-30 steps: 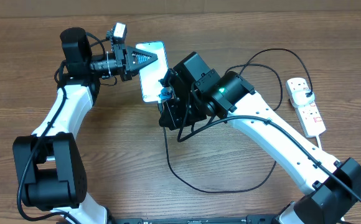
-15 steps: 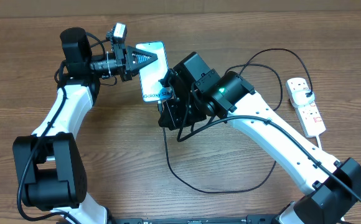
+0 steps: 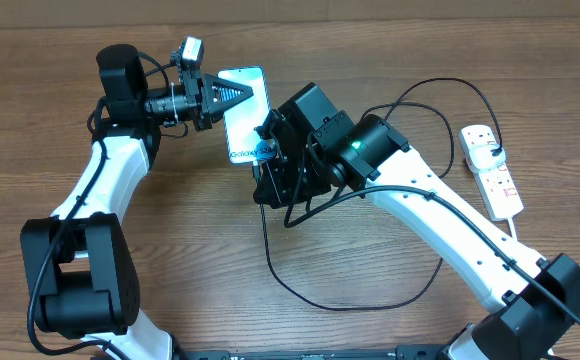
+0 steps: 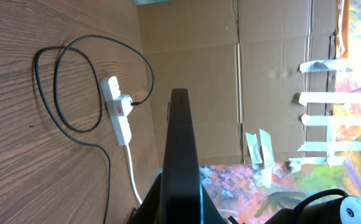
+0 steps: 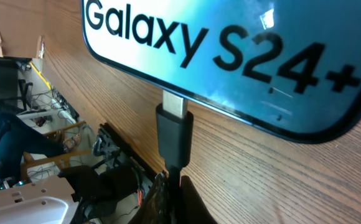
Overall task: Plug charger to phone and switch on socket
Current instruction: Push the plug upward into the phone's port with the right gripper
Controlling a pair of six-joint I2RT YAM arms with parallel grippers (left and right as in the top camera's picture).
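Observation:
The phone (image 3: 245,115) is held above the table with its blue-teal screen lit, reading "Galaxy S24+" in the right wrist view (image 5: 230,56). My left gripper (image 3: 232,95) is shut on the phone's far edge, seen edge-on in the left wrist view (image 4: 180,149). My right gripper (image 3: 266,160) is shut on the charger's black plug tip (image 5: 173,134), whose metal end sits in the phone's bottom port. The black cable (image 3: 350,300) loops over the table to the white adapter (image 3: 488,152) in the socket strip (image 3: 495,175).
The power strip and cable loop also show in the left wrist view (image 4: 118,109). A cardboard wall (image 4: 243,74) stands behind the table. The right arm (image 3: 440,220) crosses the table's middle.
The black text on the phone screen appeared after the earliest frame. Both arms have held still.

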